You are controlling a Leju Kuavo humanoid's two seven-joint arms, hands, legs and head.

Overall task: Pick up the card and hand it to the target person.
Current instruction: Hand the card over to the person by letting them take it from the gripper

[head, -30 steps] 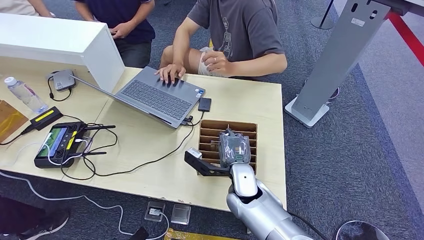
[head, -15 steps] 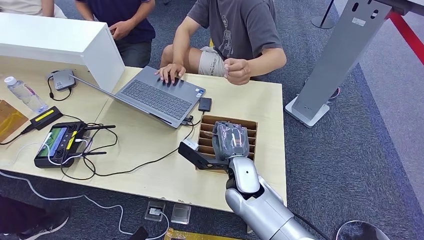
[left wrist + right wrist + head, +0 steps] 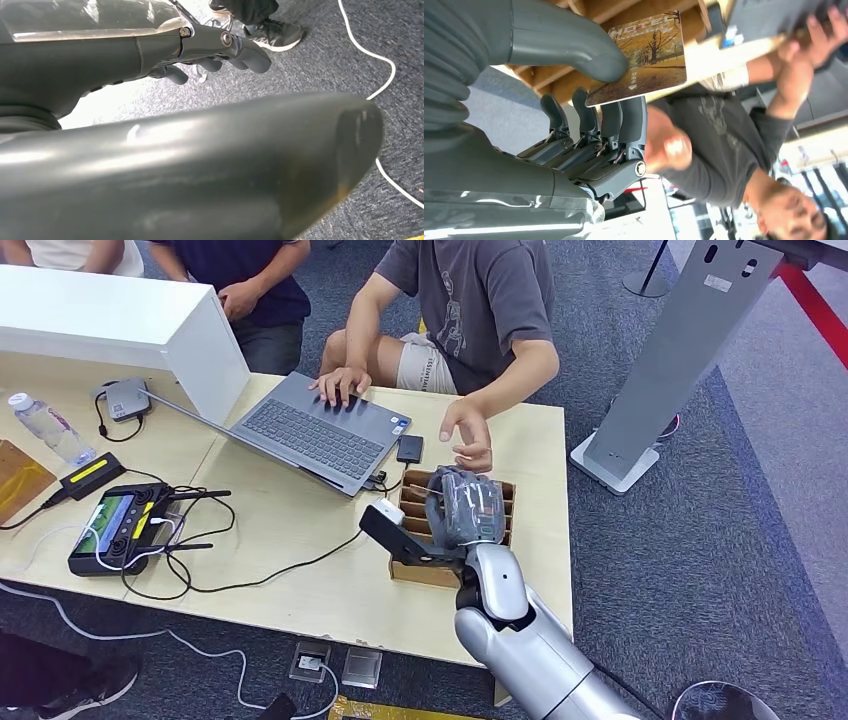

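Thumb and dark fingers of the right hand (image 3: 589, 125) pinch a flat rectangular card (image 3: 641, 57) printed with autumn trees, above the brown slotted cardboard box (image 3: 412, 538) on the pale wooden surface (image 3: 300, 520). A person's open hand (image 3: 470, 435) hovers near. Left hand (image 3: 210, 55), fingers loosely curled, holds nothing.

From the head view the right hand (image 3: 466, 508) hides most of the card (image 3: 644, 55) and part of the slotted box (image 3: 425, 570).

1. The card (image 3: 644, 55), pinched by the right robot hand (image 3: 589, 90), has "HOTEL" printed along its edge above an autumn tree picture.
2. Small white characters lower on the card are too small to read.
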